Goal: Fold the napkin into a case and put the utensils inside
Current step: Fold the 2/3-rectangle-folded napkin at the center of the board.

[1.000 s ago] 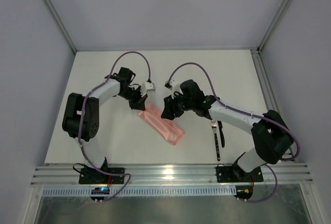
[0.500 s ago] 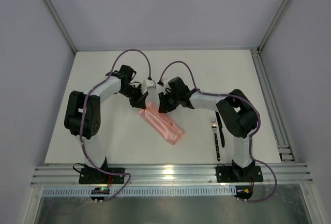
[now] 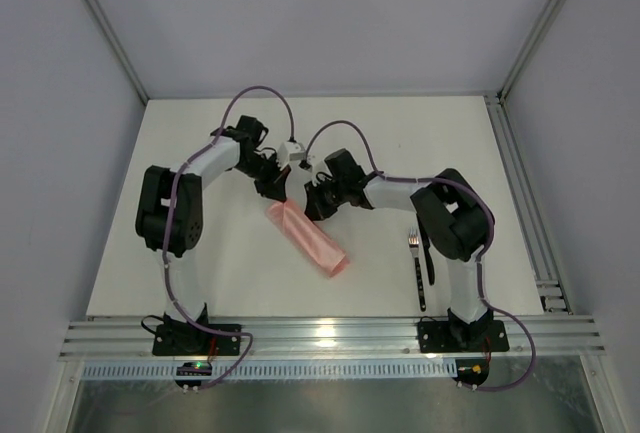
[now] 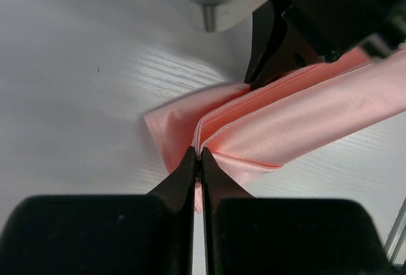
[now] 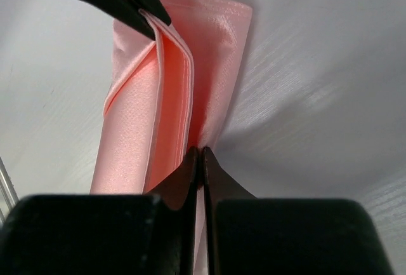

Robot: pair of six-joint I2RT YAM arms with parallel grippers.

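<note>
Napkin [image 3: 308, 238] sits folded into a narrow salmon-pink strip near ctr of the top view. It runs diagonally from upper left to lower right on the white tabletop [image 3: 200, 273]. Both arms meet at its upper-left end.

The left hand [image 3: 277, 195] comes in from the left w/ fingers closed right up. In its own wrist view the tips pinch the stitched, layered hem at the strip's end.

The right hand [image 3: 313, 209] reaches in from the right, also closed tight. Its tips nip the napkin's side edge, near the other hand. In the right wrist view the left hand's black tips pinch the layered hem at the strip's end, w/ the right hand's tips at the side edge near it.

At lower right of the top view, well apart from the cloth, lie the utensils [image 3: 418, 273]. One is a fork [image 3: 416, 261] w/ pale tines pointing up-frame. A dark piece [image 3: 429, 259] lies just beside it; can't tell what kind.
</note>
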